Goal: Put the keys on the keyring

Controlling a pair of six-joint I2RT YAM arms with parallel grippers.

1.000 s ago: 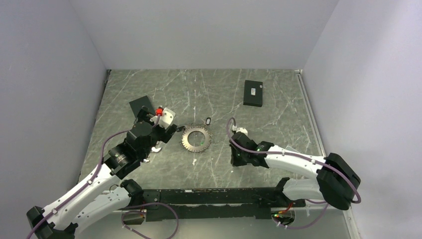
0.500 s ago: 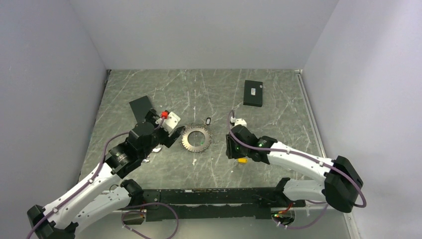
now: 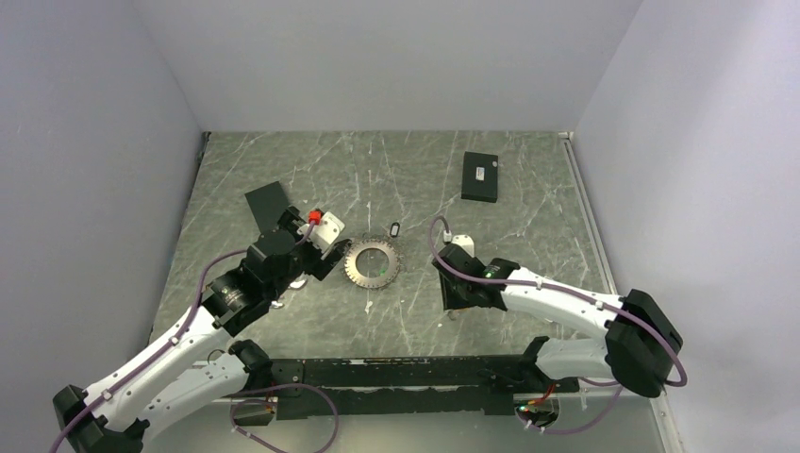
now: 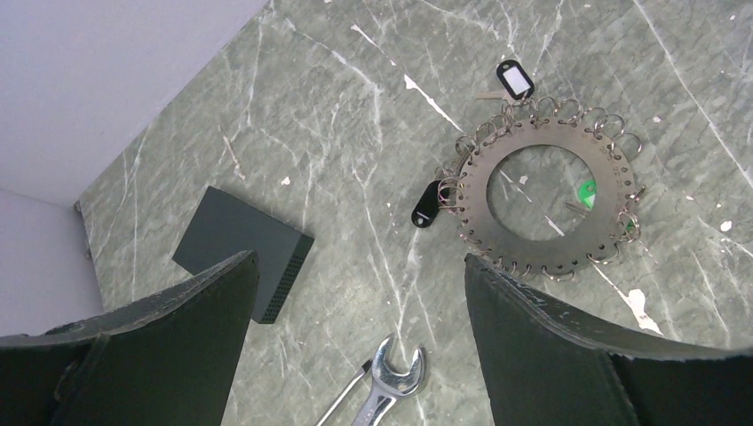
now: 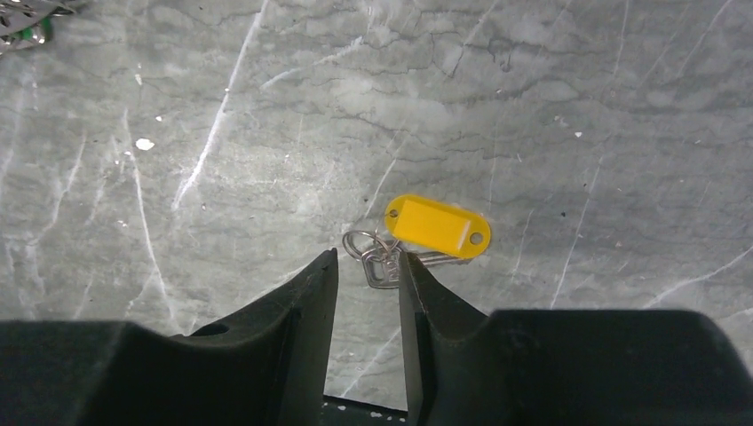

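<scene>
The keyring (image 3: 372, 263) is a flat grey toothed disc edged with small wire loops (image 4: 477, 204), lying mid-table. A small silver key (image 5: 377, 259) on a wire loop with a yellow tag (image 5: 438, 225) lies flat on the table. My right gripper (image 5: 367, 262) hovers right over it, jaws a little apart, and the key head shows just past the tips with nothing pinched. The right gripper (image 3: 455, 300) covers the key in the top view. My left gripper (image 4: 360, 260) stands wide open and empty just left of the keyring (image 3: 311, 250).
A silver wrench (image 4: 391, 382) lies below the left gripper. A dark grey box (image 4: 241, 253) sits at its left, and a black box (image 3: 481, 176) at the back right. Two black tags (image 4: 426, 202) (image 4: 515, 80) hang at the keyring's rim. Grey walls enclose the table.
My right jaws went from shut to slightly apart. The right gripper swung off the yellow-tagged key and has come back over it. The left gripper edged toward the keyring.
</scene>
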